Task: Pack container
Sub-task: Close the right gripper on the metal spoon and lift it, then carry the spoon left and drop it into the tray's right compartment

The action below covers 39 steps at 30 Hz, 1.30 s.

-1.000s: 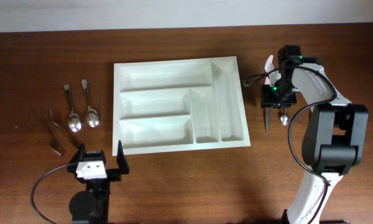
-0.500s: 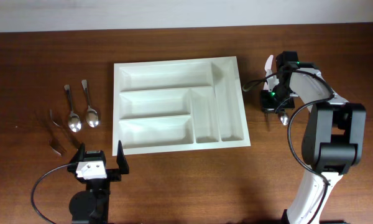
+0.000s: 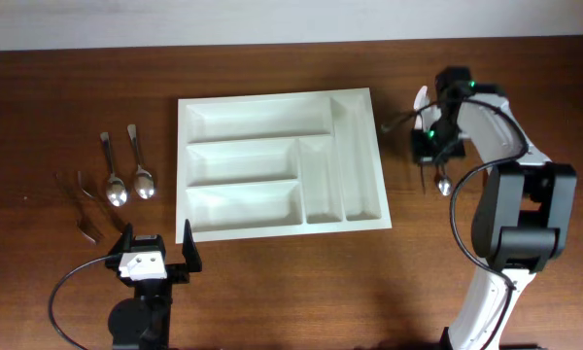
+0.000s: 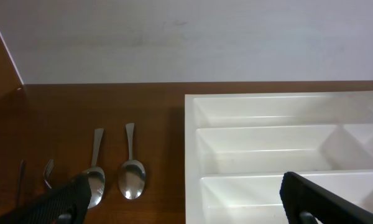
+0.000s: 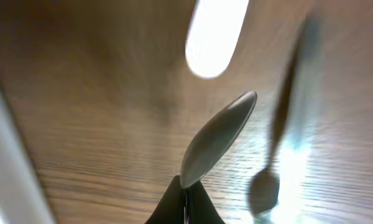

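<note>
From where I stand, the right hand (image 5: 185, 198) is clenched, and it seems to pinch the narrow end of a shiny metal spoon (image 5: 217, 140), whose bowl sticks out past the fingertips. The blur makes it hard to tell whether the spoon is clear of the brown wooden worktop (image 3: 321, 282). A dark streak beside it could be its shadow or another piece. A small white oval piece (image 5: 214, 37) lies just beyond.

The large white plastic cutlery tray (image 3: 272, 160) sits mid-worktop, to that hand's left, with every compartment bare. The left hand (image 3: 156, 251) rests by the tray's near corner with its jaws spread wide and nothing in them.

To do this well, I'd say lift the spoon straight up first, because so slim a pinch could let it swivel. Then carry it slowly over the tray's rim, line it up with one of the narrow upright slots nearest, and lower it well inside before letting go, so it doesn't bounce across a divider.
</note>
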Motion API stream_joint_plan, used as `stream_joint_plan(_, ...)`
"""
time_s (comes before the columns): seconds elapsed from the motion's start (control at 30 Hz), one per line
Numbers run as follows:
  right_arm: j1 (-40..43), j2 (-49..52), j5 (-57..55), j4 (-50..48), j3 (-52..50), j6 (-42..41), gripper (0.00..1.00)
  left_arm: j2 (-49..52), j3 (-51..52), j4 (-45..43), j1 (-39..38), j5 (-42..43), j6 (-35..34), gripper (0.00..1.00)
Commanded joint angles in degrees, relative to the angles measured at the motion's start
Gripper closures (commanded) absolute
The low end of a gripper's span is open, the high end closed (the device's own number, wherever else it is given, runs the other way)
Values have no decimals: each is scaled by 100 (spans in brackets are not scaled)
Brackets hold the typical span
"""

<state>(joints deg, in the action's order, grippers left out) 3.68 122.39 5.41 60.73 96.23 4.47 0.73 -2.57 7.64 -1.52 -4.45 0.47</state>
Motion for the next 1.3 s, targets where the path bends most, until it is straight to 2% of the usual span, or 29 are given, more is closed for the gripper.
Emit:
stream_joint_plan(0.0, -63, -481, 85, 247, 702, -48, 96, -44, 55, -15, 24, 20, 111, 1)
stream_joint_plan(0.27, -459, -831, 197, 850, 1394, -50, 96, -44, 55, -15, 24, 20, 111, 1)
stream_joint_plan(0.43, -1099, -868, 669, 1064, 1392, -52, 96, -44, 55, -13, 24, 20, 111, 1)
stream_joint_plan(0.67, -2081, -855, 592, 1029, 1384, -251, 96, -44, 55, -13, 24, 20, 111, 1)
stream_joint_plan(0.93, -2664, -846, 142, 715, 988, -597, 96, -44, 55, -13, 24, 20, 111, 1)
stream_joint_plan(1.27, -2741, -846, 160, 85, 120, -669, 96, -44, 55, -13, 24, 20, 111, 1)
